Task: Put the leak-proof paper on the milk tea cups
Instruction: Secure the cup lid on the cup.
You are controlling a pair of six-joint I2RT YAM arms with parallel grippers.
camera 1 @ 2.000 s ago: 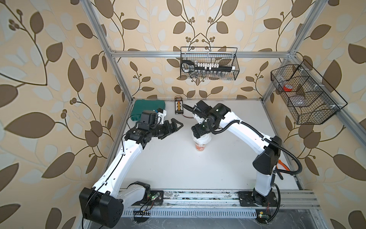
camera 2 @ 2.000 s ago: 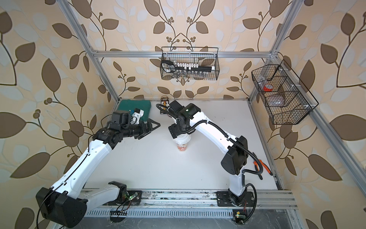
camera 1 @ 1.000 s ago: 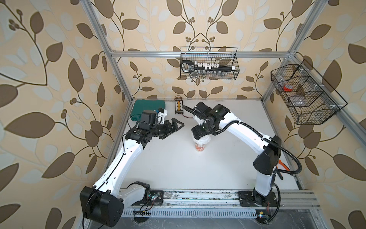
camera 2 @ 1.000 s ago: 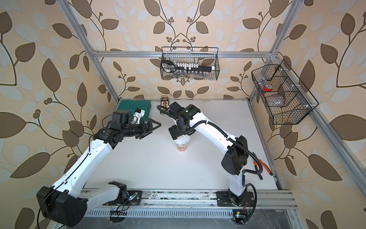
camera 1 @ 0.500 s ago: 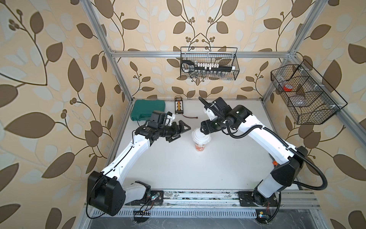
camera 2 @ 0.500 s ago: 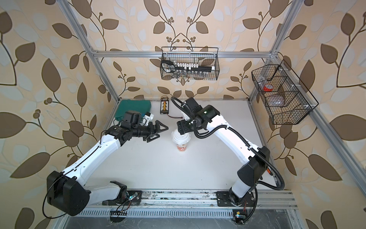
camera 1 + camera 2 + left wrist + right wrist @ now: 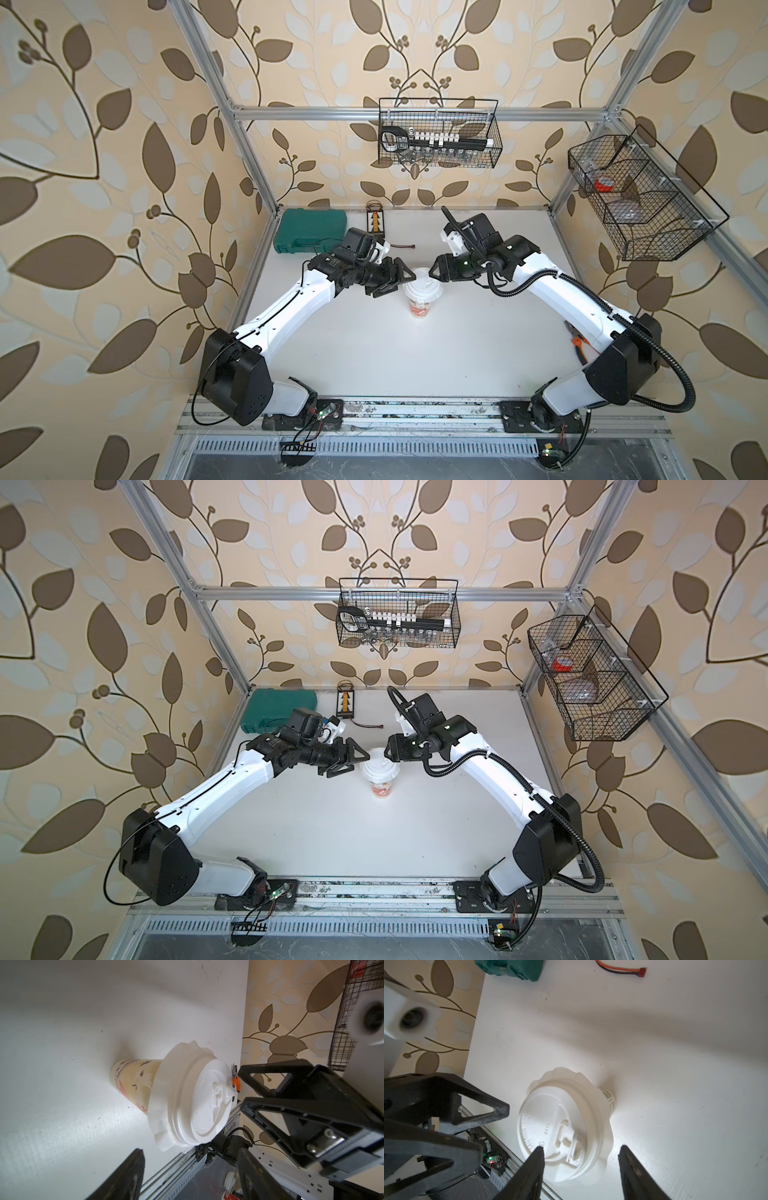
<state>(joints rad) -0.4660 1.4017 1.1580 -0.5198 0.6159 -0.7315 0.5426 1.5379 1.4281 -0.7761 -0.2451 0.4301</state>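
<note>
One upright cup (image 7: 419, 308), leak-proof paper (image 7: 164, 1084) skirting its lidded top, stands between left gripper (image 7: 190, 1150) and right gripper (image 7: 581, 1148), both open-jawed.

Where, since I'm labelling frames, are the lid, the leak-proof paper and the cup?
lid (image 7: 209, 1103), left wrist view, embossed top
leak-proof paper (image 7: 166, 1076), left wrist view, crinkled skirt
cup (image 7: 135, 1082), left wrist view, printed side

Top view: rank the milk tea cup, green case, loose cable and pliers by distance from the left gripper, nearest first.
1. milk tea cup, right beside the left gripper.
2. cable, just behind.
3. green case, back-left corner.
4. pliers, far right edge.
</note>
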